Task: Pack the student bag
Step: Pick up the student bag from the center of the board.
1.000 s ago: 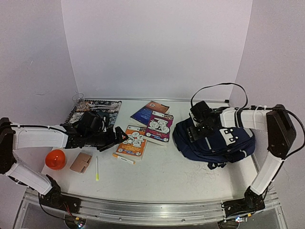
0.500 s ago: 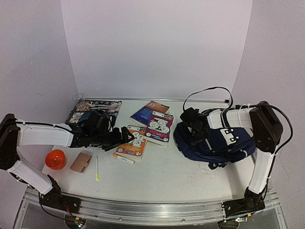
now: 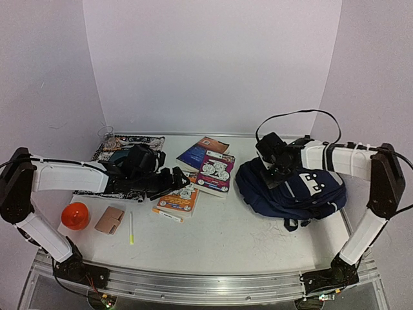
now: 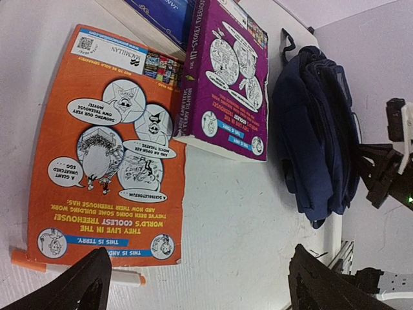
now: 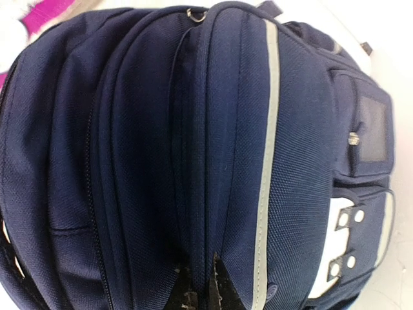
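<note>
Top external: student bag [image 3: 293, 187] lies near right edge of table [image 3: 251, 242].

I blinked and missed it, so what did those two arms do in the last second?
The left arm's fingers slid farther right, over the top edge of the orange book; they are open and hold nothing. The right arm's fingers dipped left on the backpack, then drew back toward its top. The backpack, other books, ball and pen stayed put.
</note>
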{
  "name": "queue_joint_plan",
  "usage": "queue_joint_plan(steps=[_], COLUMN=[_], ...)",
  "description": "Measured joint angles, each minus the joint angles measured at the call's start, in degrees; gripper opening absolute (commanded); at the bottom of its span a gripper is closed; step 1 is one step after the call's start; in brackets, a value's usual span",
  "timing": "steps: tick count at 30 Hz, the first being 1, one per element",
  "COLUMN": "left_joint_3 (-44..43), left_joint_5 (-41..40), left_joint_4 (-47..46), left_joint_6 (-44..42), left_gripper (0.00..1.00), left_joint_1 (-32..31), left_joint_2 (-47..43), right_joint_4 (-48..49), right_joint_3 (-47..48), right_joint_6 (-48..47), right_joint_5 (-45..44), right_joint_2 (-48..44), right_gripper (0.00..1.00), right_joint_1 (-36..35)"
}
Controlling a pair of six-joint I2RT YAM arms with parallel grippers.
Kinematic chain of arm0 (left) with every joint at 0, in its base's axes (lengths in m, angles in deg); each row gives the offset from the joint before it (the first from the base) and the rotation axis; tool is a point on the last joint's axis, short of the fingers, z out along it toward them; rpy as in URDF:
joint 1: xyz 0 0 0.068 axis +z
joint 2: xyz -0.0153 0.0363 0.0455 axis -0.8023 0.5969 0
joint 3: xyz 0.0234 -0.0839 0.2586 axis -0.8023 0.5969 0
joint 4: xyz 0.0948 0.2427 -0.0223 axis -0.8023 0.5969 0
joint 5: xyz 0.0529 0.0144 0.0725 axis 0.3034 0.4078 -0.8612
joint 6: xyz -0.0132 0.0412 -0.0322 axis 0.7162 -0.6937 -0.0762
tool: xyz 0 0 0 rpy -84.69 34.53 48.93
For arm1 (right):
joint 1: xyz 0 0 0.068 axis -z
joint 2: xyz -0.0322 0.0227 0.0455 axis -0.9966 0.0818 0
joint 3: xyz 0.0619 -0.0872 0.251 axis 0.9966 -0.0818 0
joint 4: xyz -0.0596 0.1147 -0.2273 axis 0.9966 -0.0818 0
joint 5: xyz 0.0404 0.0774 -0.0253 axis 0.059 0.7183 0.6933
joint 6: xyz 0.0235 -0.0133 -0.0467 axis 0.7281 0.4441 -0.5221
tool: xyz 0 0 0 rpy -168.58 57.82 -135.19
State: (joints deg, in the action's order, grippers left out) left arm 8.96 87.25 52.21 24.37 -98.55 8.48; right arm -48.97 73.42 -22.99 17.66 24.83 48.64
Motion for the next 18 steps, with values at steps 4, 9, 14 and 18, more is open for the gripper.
queue_joint_plan(steps=[4,9,14,18], left_joint_3=[-2.6,-5.8,-10.4,-16.0], left_joint_5=[0.5,1.2,1.9,2.7], left_joint_4=[0.0,0.1,0.1,-0.5], left_joint_6=[0.0,0.1,0.1,0.1], left_gripper=[0.97,0.96,0.96,0.96], left_joint_1=[-0.6,-1.6,-3.4,-5.9], left_joint_2=[2.0,3.5,5.8,9.6], right_joint_4=[-2.0,-3.2,-3.5,-3.3], right_joint_3=[-0.9,-1.5,-3.0,-5.2], right_joint_6=[-1.3,-2.4,-2.7,-2.2], right_joint_5=[1.2,3.3,5.9,9.1], right_joint_2=[-6.0,-11.4,-15.0,-18.2], right_gripper=[0.0,0.0,0.0,0.0], right_joint_1=[0.1,0.2,0.3,0.4])
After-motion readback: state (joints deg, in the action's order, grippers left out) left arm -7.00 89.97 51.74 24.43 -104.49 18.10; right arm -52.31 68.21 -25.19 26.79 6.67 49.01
